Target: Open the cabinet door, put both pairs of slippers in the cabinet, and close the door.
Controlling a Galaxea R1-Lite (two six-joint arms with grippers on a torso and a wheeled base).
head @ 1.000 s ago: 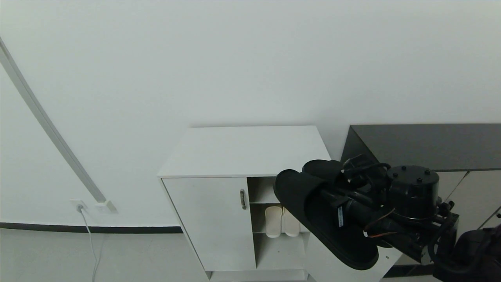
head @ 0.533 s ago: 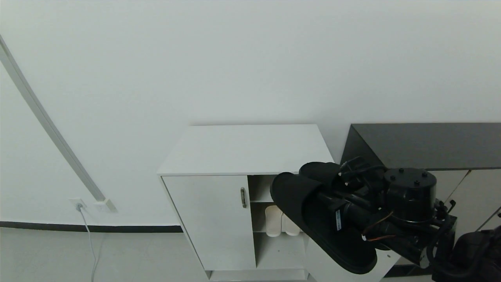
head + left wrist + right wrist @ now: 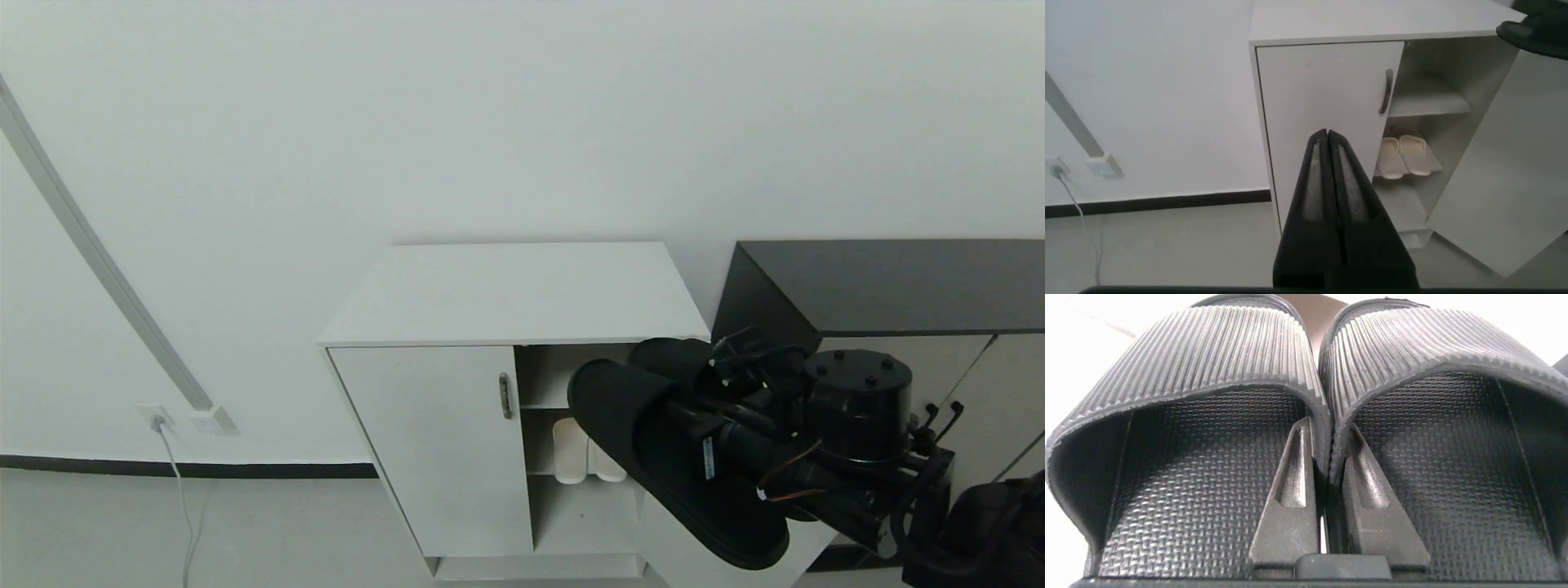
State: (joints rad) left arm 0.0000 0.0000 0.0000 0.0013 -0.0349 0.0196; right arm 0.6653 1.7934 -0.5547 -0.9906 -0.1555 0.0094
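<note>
The black slippers [image 3: 620, 400] hang side by side at the lower right of the head view, in front of the open half of the cabinet [image 3: 506, 294]. The right arm's fingers [image 3: 1290, 506] are nearly closed, pinching the two adjoining strap edges between them. White slippers [image 3: 581, 451] lie on the middle shelf. The left arm's fingers [image 3: 1315, 180] are pressed together, holding nothing.

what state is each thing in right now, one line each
left door, shut
right door, swung open
white slippers, side by side on the middle shelf of the cabinet
black slippers, held in the air before the cabinet
right gripper, jaws shut on the black slippers
left gripper, jaws shut, empty
</note>
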